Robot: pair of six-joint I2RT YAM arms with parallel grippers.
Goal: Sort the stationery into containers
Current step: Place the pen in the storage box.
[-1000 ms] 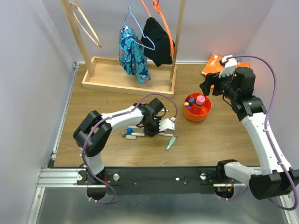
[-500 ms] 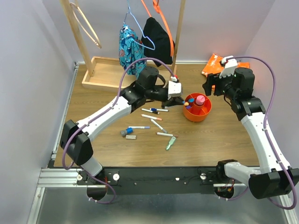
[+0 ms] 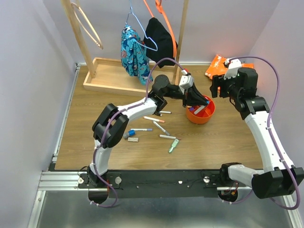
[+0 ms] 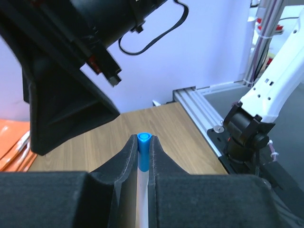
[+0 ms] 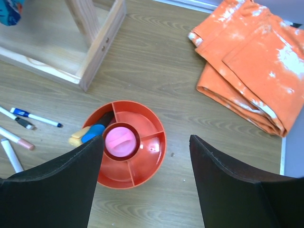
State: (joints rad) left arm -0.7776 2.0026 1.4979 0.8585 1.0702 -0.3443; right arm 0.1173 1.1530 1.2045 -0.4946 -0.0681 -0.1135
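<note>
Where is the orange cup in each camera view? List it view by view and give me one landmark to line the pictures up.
Top external: orange cup, just right of centre.
Left wrist: not in it; the left hand fills the bottom, gripping a blue-capped pen.
Right wrist: orange cup, lower left of centre.
Shared landmark: orange bag, upper right in the top external and right wrist views.
</note>
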